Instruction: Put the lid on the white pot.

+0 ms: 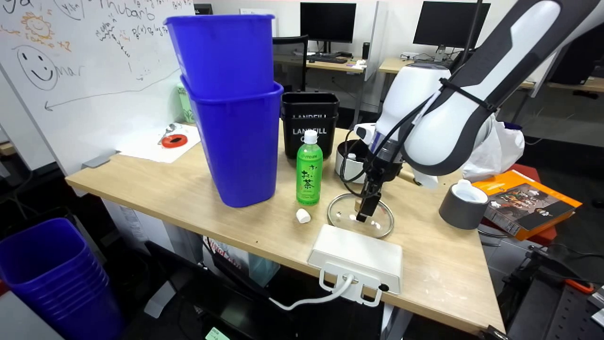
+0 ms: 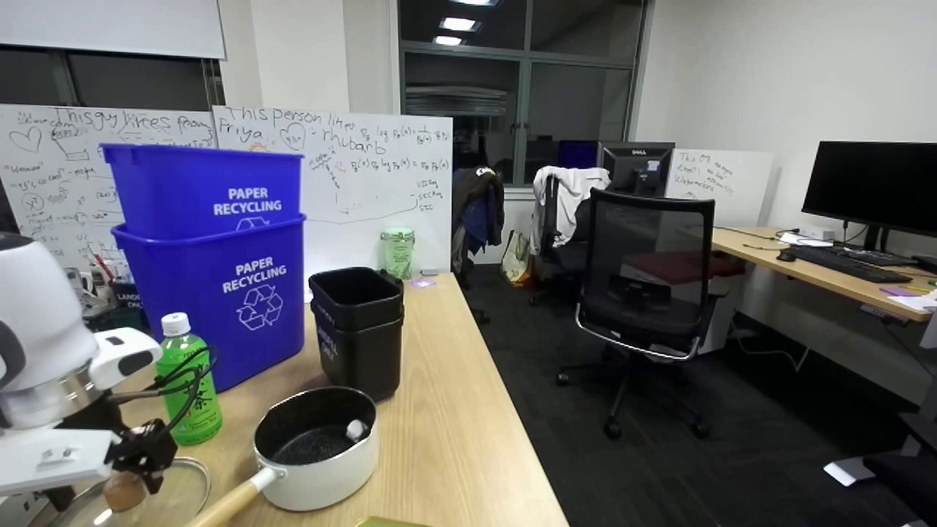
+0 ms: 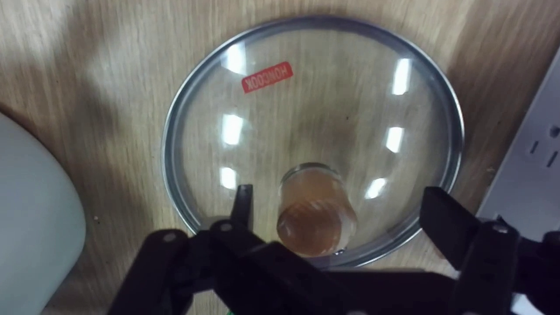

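The see-through lid (image 1: 340, 215) lies on the table with its brown knob (image 3: 315, 210) up. The lid shows whole in the wrist view (image 3: 323, 109) and partly in an exterior view (image 2: 192, 479). My gripper (image 3: 337, 197) is open, its two fingers apart on either side of the knob without visible contact; it also shows low over the lid in both exterior views (image 1: 368, 208). The white pot (image 2: 322, 479) stands upright behind the lid, uncovered, dark inside, with a small white object in it and a wooden handle. In an exterior view my arm partly hides the pot (image 1: 350, 170).
A white box (image 1: 358, 252) with a cable lies right beside the lid. A green bottle (image 1: 309, 174) and a small white cylinder (image 1: 303, 216) stand close by. Blue bins (image 1: 236, 146), black bins (image 1: 309, 113) and a dark grey cylinder (image 1: 461, 210) are also on the table.
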### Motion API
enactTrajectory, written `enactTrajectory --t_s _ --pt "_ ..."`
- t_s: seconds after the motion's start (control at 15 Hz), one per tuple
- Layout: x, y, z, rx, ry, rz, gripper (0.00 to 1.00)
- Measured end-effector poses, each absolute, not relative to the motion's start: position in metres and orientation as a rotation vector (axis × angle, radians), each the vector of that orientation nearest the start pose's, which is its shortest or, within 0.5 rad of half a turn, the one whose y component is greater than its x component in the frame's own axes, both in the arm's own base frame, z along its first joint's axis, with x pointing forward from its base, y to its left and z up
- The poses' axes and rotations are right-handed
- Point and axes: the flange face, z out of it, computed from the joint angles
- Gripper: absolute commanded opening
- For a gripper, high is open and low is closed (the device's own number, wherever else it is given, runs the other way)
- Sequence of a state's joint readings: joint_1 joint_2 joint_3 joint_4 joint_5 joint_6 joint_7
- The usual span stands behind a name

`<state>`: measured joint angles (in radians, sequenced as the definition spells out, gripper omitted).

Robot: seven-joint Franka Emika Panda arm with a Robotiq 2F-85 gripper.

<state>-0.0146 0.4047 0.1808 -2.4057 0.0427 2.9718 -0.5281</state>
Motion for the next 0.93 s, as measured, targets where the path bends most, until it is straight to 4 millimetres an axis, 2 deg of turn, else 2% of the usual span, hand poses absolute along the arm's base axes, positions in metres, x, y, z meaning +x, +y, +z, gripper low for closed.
enactTrajectory --t_s 0.13,0.47,0.6,0.93 --pt "0.504 0.086 0.163 -2.927 -0.977 -0.288 0.64" --pt "0.509 0.089 0.164 -2.932 -0.986 -0.301 0.26" --pt "0.511 0.088 0.166 -2.937 -0.996 -0.307 0.16" --pt "0.512 0.085 0.167 -2.941 -1.018 -0.306 0.16"
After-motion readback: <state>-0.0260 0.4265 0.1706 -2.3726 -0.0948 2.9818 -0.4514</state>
